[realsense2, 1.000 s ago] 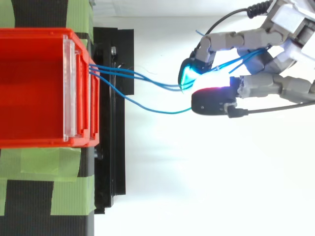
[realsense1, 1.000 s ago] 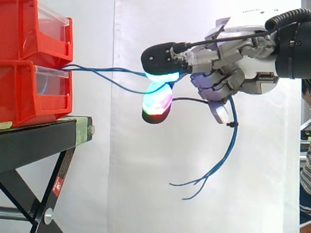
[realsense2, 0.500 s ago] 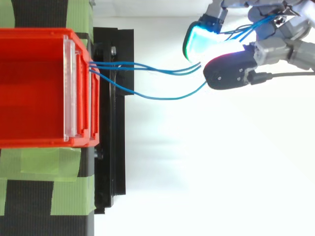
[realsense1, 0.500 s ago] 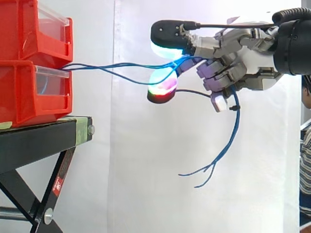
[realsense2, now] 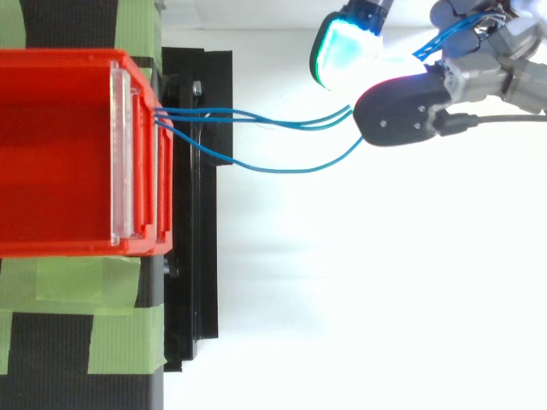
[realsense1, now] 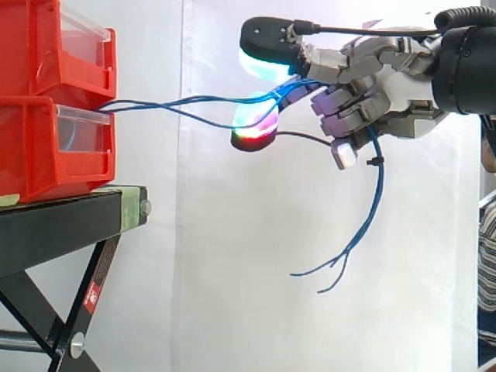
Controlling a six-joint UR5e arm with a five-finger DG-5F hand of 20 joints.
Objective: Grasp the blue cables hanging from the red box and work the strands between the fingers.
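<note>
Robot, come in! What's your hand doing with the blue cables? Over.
Hand shut on blue cables, strands between fingers. Cables span from red box, loose ends dangling below hand. Person's sleeve at right edge, apart.

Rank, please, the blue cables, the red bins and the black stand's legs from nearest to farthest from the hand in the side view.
1. blue cables: pinched in the hand.
2. red bins: to the left, about level with it.
3. black stand's legs: lower left, beneath the bins.
</note>
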